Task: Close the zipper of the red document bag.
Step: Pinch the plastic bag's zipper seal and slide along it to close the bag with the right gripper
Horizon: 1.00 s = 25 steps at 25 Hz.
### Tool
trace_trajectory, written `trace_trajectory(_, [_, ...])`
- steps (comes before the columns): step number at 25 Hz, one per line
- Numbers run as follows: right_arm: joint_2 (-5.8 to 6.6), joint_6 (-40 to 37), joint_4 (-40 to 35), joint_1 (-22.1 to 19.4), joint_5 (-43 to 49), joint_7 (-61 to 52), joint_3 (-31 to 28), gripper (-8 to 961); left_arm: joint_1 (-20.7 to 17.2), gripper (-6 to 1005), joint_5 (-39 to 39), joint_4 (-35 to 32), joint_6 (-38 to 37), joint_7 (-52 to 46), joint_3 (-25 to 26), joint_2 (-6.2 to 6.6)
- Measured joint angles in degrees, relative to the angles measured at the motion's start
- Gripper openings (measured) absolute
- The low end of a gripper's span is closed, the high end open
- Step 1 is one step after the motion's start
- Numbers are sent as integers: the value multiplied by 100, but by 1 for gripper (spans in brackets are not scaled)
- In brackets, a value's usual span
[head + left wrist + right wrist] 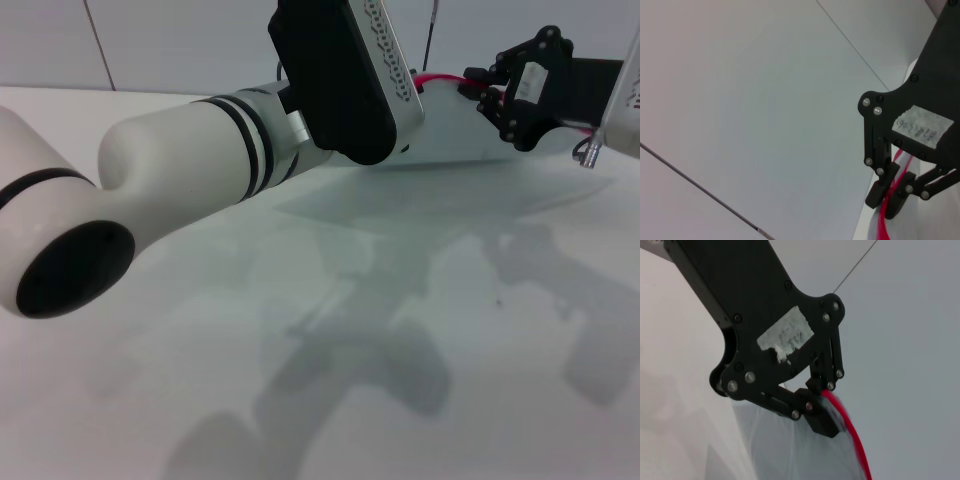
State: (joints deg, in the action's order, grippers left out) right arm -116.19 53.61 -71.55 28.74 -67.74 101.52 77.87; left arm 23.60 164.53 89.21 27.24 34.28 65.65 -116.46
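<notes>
The red document bag [450,125] is a translucent pale sheet held up off the white table, with the zipper [440,78] running along its top as a thin red strip. In the head view my right gripper [478,88] pinches that strip at the upper right. The right wrist view shows the same gripper [824,405] shut on the zipper [855,440], the bag [800,450] hanging below it. My left gripper [886,199] is shut on the zipper [884,222]. In the head view it is hidden behind its own black wrist housing [340,70].
My left forearm [170,170] crosses the near left of the head view and blocks much of it. The white table [400,350] carries the arms' shadows. A pale panelled wall [180,40] stands behind. A small metal fitting [593,152] hangs at the right arm.
</notes>
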Motion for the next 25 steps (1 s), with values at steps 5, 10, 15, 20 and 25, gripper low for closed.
trace_trajectory(5, [1,-60,39,0,11,1,0,78,-12,83,0,0,-2,0,5,0])
trace_trajectory(10, [7,-207,161,-16,20,47,-5,72,-74,84,0,19,-38,1,37,0])
trace_trajectory(15, [15,-304,291,-11,85,60,-63,72,-178,85,0,87,-165,34,40,0])
trace_trajectory(20, [24,-480,428,4,136,73,-65,72,-357,86,0,317,-175,149,47,1])
trace_trajectory(25, [27,-724,597,10,288,79,-77,72,-564,87,0,572,-176,236,56,1])
